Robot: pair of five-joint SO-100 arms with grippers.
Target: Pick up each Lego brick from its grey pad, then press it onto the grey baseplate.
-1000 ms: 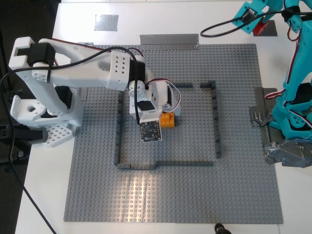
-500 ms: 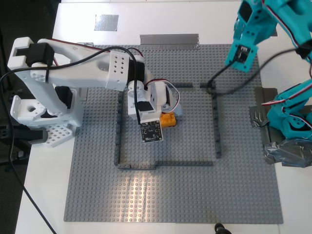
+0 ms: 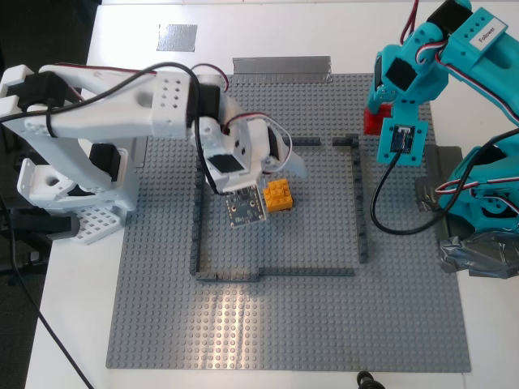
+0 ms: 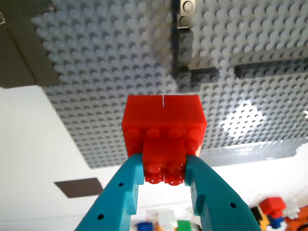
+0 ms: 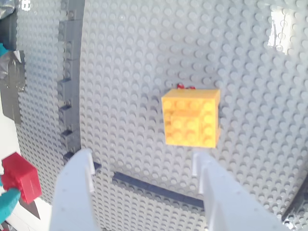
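The orange-yellow Lego brick (image 3: 278,195) (image 5: 191,118) sits on the grey baseplate (image 3: 324,324) inside the dark grey frame (image 3: 359,203), by small red marks (image 5: 185,87). My second gripper (image 3: 274,164) (image 5: 144,173), white, hangs open just above and beside it, touching nothing. My first gripper (image 3: 375,113) (image 4: 165,180), teal, is shut on the red Lego brick (image 3: 372,121) (image 4: 163,127) (image 5: 20,175), held above the baseplate's far edge at the exterior view's right. A silvery grey pad (image 3: 176,37) lies bare at the exterior view's top left. A dark pad (image 4: 77,186) shows on the white table.
A long silver tape strip (image 3: 281,65) lies along the baseplate's far edge. Crumpled tape (image 3: 438,198) holds the teal arm's base at the exterior view's right. A black cable (image 3: 379,203) loops down to the right of the frame. The white arm's base (image 3: 65,186) stands at the exterior view's left.
My second gripper opened and lifted off the orange-yellow brick, which stays on the plate. My first arm swung in from the exterior view's top right with the red brick.
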